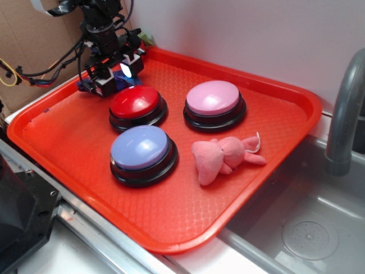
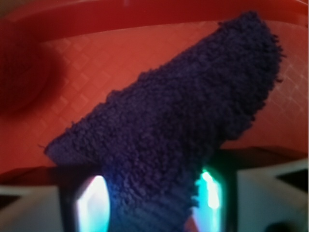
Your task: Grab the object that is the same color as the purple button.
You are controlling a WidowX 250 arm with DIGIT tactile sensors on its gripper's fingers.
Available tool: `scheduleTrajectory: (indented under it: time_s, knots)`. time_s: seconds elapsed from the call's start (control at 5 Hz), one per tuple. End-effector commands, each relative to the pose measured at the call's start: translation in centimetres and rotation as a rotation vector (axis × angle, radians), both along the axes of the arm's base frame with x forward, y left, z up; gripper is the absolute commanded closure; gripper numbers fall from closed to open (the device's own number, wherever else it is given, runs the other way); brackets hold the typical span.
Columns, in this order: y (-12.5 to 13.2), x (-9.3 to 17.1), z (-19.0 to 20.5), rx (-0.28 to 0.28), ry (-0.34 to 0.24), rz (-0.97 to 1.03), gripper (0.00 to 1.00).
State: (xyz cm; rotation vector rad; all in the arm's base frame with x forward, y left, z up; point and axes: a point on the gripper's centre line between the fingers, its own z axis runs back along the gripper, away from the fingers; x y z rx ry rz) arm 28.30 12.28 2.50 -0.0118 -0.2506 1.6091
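Observation:
The dark purple-navy knitted cloth (image 2: 178,111) fills the wrist view and runs down between my two lit fingers. My gripper (image 2: 152,193) is closing on its near end. In the exterior view my gripper (image 1: 117,80) is low over the back left corner of the red tray (image 1: 74,142), just behind the red button (image 1: 135,104), and a bit of the cloth (image 1: 84,85) shows at its left side. The purple button (image 1: 141,148), with a lavender-blue dome and black base, stands at the tray's front.
A pink-domed button (image 1: 214,98) stands at the tray's back right. A pink plush toy (image 1: 219,157) lies right of the purple button. A metal sink (image 1: 308,228) and grey faucet (image 1: 345,114) are right of the tray. A blurred red round shape (image 2: 19,72) is left of the cloth.

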Motion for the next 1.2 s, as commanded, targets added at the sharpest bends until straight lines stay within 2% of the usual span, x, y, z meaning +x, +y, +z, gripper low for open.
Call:
scheduleTrajectory:
  time_s: [0.0,0.2,0.4,0.6,1.0]
  knots:
    - [1.5,-0.8,2.1,0.032,-0.051,-0.045,1.0]
    - [1.5,-0.6,2.9,0.058,-0.038,-0.103,1.0]
    - [1.4,-0.4,4.3,0.092,0.011,-0.184,1.0]
    - [1.1,-0.3,6.8,0.095,0.035,-0.338,1.0]
    - [-2.8,-1.4,11.4,0.024,0.04,-0.777,1.0]
